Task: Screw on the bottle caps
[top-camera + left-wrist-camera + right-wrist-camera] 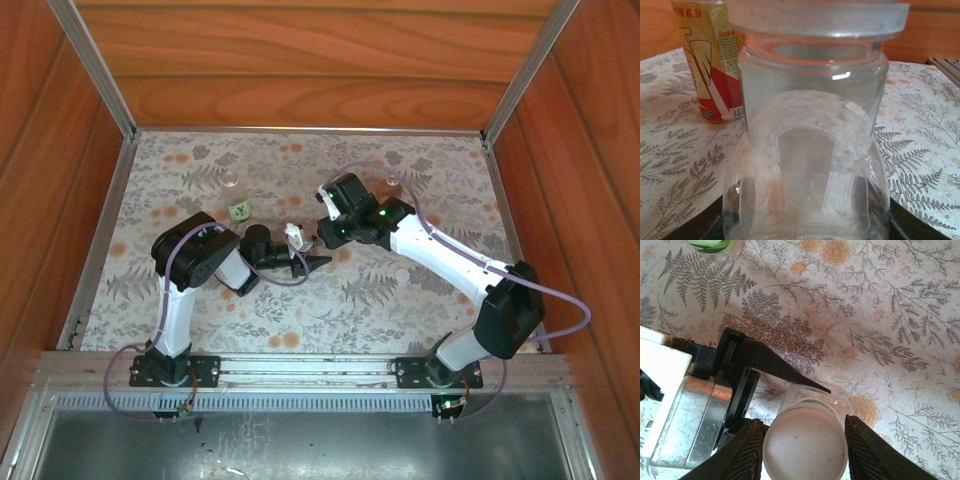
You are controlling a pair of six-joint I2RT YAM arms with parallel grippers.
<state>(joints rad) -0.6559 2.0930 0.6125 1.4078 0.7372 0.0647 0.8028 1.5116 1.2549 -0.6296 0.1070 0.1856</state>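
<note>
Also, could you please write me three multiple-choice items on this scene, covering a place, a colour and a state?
1. Where is the red-and-yellow labelled bottle? A. inside a box B. upright on the mat C. atop another bottle
2. What colour is the cap between the right gripper's fingers? A. white B. blue C. black
3. How is the clear bottle? A. lying loose B. standing free C. gripped by the left gripper
Answers: 1 B, its base rests on the mat. 2 A, it shows white between the dark fingers. 3 C, black fingers clamp its sides.
</note>
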